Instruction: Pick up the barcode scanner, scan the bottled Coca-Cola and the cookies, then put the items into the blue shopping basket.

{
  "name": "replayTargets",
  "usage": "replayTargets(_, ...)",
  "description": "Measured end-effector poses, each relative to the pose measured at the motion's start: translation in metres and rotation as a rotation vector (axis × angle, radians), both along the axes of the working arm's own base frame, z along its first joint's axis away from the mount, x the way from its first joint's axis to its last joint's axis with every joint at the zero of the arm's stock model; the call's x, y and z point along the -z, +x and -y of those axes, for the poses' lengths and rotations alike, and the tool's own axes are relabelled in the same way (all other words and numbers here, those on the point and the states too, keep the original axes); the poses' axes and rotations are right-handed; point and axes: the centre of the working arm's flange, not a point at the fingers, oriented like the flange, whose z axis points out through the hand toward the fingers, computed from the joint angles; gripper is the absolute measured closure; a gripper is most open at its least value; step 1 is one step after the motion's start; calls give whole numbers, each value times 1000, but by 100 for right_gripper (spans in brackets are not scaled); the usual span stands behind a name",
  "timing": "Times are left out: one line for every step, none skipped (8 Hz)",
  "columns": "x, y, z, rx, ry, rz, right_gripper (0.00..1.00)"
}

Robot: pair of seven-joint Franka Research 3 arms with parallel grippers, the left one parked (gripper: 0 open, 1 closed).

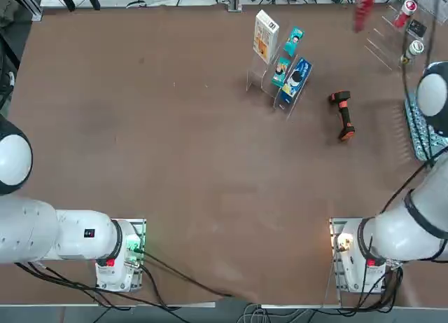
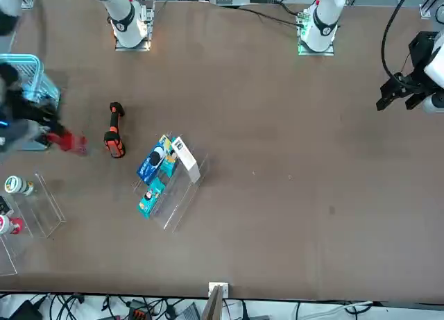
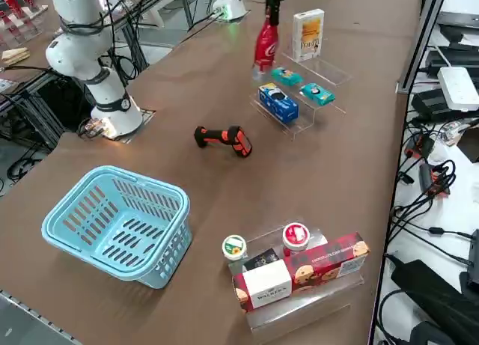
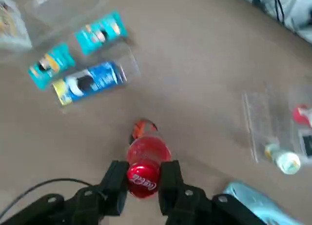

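Note:
My right gripper (image 4: pixel 143 175) is shut on the capped neck of the bottled Coca-Cola (image 4: pixel 147 154), which hangs in the air, red label down (image 3: pixel 265 47). The barcode scanner (image 3: pixel 222 139), black head and orange shaft, lies on the brown table, seen straight below the bottle in the wrist view and partly hidden by it (image 4: pixel 140 127). The cookies (image 3: pixel 307 34), a white box with yellow-orange print, stand upright on a clear display stand (image 1: pixel 265 36). The blue shopping basket (image 3: pixel 120 221) sits at the table's right side, slightly farther from the arm's base than the scanner.
The clear stand (image 3: pixel 329 74) also holds a blue packet (image 3: pixel 277 103) and two teal packets (image 3: pixel 316 94). A second clear stand (image 3: pixel 299 304) by the table's far right edge carries a red container with a white top (image 3: pixel 296 235), a green-lidded cup (image 3: pixel 234 248) and a long red biscuit box (image 3: pixel 299 274).

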Motion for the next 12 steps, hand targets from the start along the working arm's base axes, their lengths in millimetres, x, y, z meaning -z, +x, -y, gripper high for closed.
replayTargets(3,-6,46,9,7,-28,64)
replayTargets(11,-12,90,17,17,-53,64)
replayTargets(19,-21,128,23,25,-75,64)
replayTargets(23,-34,159,26,33,-91,64)
replayTargets(25,-49,186,25,40,-89,64)
replayTargets(27,-64,207,17,37,-66,64)
replayTargets(32,-80,222,3,26,-32,64)
replayTargets(40,-96,232,-13,16,-6,64)
replayTargets(51,-109,245,-32,7,17,64)
replayTargets(63,-120,264,-46,1,35,64)
replayTargets(75,-129,284,-44,-1,39,64)
replayTargets(82,-138,301,-39,2,35,64)
